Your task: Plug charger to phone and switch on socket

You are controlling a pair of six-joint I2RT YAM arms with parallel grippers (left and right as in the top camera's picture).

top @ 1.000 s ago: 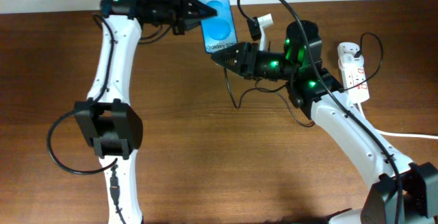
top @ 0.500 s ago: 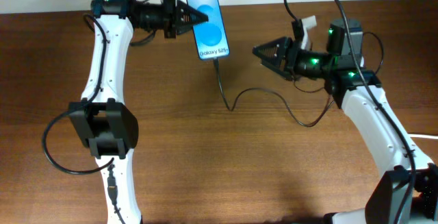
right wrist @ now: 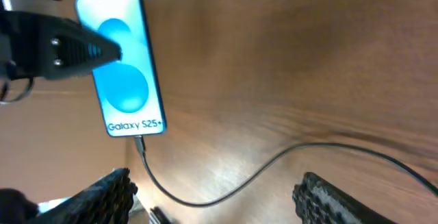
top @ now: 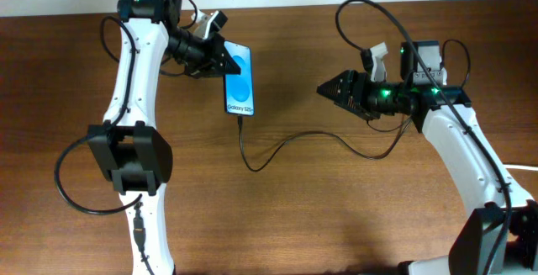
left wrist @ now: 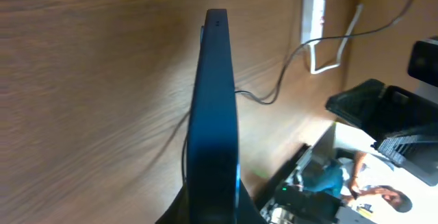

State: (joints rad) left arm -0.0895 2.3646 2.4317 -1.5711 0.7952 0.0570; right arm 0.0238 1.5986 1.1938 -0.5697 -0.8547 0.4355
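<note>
Left end effector (top: 224, 59) on one phone (top: 239, 83).

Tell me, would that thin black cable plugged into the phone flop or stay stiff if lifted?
Probably floppy: the charger cable lies in loose curves on the table, so it would likely sag. It looks thin, so probably light. Its tip sits in the phone, gripped by the left pincer; a tug might unplug it.

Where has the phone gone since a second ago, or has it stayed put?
Yes, it moved. In the overhead view the phone has come away from the table's far edge, nearer the camera side and toward the left arm's side.
</note>
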